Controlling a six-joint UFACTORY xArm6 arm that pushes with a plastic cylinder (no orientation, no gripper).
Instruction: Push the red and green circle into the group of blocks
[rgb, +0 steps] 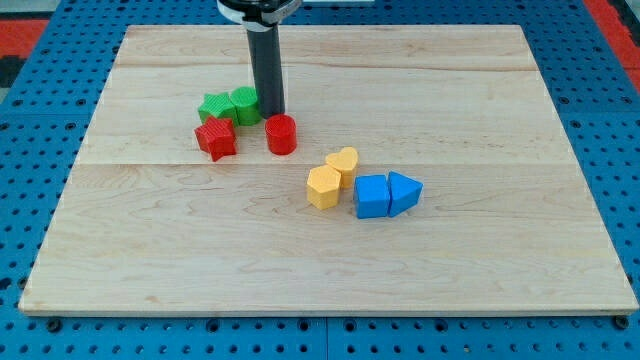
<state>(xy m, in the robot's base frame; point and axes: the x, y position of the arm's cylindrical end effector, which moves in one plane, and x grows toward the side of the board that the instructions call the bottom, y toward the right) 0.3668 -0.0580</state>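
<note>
A red circle block (282, 134) stands upright on the wooden board, left of centre. A green circle block (246, 104) sits up and to its left, touching a green star block (215, 107). A red star block (216, 138) lies just below the green star. My tip (271, 119) comes down right beside the green circle's right side and just above the red circle. To the view's right and lower lie a yellow heart block (343, 162), a yellow hexagon block (323, 187), a blue cube block (371, 196) and a blue triangle block (404, 192), bunched together.
The wooden board (500, 270) lies on a blue pegboard (30, 150). The arm's white mount (258, 8) shows at the view's top.
</note>
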